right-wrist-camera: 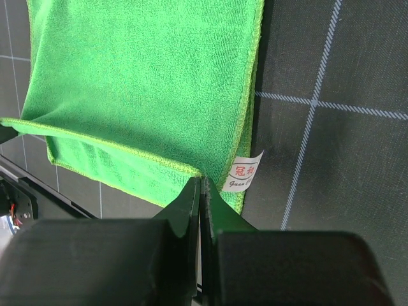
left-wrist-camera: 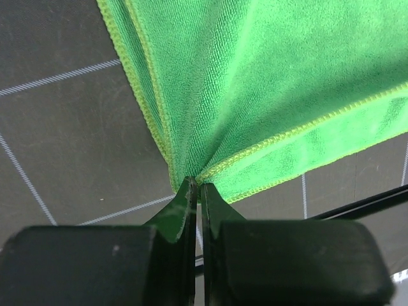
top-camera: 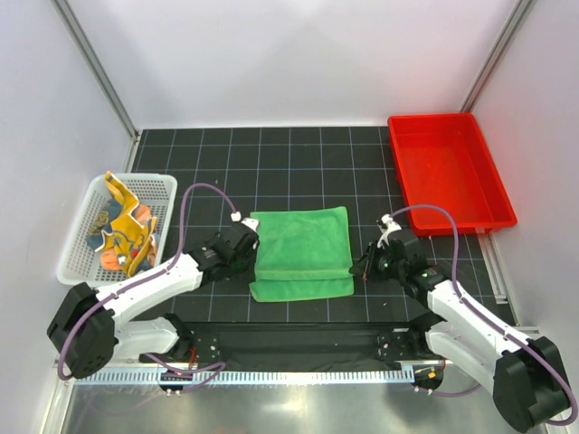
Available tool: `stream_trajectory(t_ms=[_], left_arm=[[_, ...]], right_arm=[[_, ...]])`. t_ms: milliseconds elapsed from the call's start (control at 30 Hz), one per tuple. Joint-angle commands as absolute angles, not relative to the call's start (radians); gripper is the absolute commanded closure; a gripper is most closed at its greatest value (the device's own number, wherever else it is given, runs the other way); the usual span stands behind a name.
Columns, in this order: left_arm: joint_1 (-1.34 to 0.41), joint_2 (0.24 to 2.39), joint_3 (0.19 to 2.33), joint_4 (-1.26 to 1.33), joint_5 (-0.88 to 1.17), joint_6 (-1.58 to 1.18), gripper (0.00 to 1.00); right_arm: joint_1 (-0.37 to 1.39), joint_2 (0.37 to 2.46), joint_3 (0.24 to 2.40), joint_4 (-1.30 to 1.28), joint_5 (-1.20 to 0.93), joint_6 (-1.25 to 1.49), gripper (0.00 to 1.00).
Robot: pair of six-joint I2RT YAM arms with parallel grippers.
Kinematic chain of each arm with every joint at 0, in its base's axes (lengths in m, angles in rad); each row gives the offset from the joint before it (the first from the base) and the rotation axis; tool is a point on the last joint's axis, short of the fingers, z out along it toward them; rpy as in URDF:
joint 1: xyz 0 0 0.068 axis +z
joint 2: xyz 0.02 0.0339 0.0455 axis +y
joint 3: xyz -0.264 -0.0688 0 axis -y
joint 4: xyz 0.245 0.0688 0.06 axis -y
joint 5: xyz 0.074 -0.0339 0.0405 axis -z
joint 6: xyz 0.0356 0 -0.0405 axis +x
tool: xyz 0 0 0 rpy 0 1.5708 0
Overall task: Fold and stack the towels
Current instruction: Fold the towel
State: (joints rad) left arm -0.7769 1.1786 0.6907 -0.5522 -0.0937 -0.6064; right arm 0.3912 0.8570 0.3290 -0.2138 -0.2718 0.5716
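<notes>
The plain green towel (top-camera: 302,251) lies on the black mat at the centre, its top layer folded over and stopping short of the near edge. My left gripper (top-camera: 248,245) is shut on the top layer's left corner (left-wrist-camera: 191,172). My right gripper (top-camera: 365,263) is shut on the top layer's right corner (right-wrist-camera: 199,172), beside a white label (right-wrist-camera: 243,172). The yellow-orange tiger towel (top-camera: 127,231) and the pale patched towel (top-camera: 101,221) lie crumpled in the white basket (top-camera: 77,237) at the left.
A red tray (top-camera: 448,172) stands at the back right. The black gridded mat (top-camera: 289,163) covers the table. White walls close in on three sides. A metal rail runs along the near edge behind the arm bases.
</notes>
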Motion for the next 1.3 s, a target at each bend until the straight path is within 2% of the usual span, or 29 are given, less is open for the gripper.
stream_trajectory(t_ms=[0, 167, 400, 533, 667, 767, 833, 967, 1100, 1267], left_arm=[[-0.795, 1.167, 0.689, -0.528, -0.107, -0.64, 0.94], [-0.807, 1.17, 0.686, -0.54, -0.124, -0.66, 0.92], [-0.824, 1.082, 0.704, -0.603, -0.057, -0.712, 0.7], [-0.824, 1.003, 0.715, -0.597, -0.063, -0.741, 0.59], [-0.822, 1.052, 0.741, -0.551, -0.132, -0.723, 0.52], [-0.805, 1.155, 0.779, -0.537, -0.176, -0.716, 0.55], [-0.801, 1.201, 0.79, -0.514, -0.126, -0.718, 0.58], [-0.802, 1.273, 0.758, -0.462, -0.037, -0.758, 0.63], [-0.807, 1.261, 0.666, -0.448, -0.003, -0.821, 0.69], [-0.81, 1.227, 0.623, -0.469, -0.028, -0.854, 0.71]], right_arm=[[0.397, 0.842, 0.334, -0.199, -0.256, 0.598, 0.95], [0.397, 0.822, 0.311, -0.209, -0.259, 0.618, 0.89], [0.397, 0.747, 0.337, -0.326, -0.255, 0.655, 0.66], [0.399, 0.71, 0.389, -0.362, -0.226, 0.669, 0.63], [0.399, 0.791, 0.445, -0.319, -0.196, 0.637, 0.62], [0.397, 0.915, 0.486, -0.272, -0.204, 0.611, 0.65], [0.397, 1.01, 0.506, -0.226, -0.25, 0.588, 0.69], [0.405, 1.097, 0.511, -0.206, -0.284, 0.561, 0.7], [0.407, 1.065, 0.462, -0.27, -0.275, 0.561, 0.7], [0.408, 0.965, 0.396, -0.296, -0.264, 0.618, 0.69]])
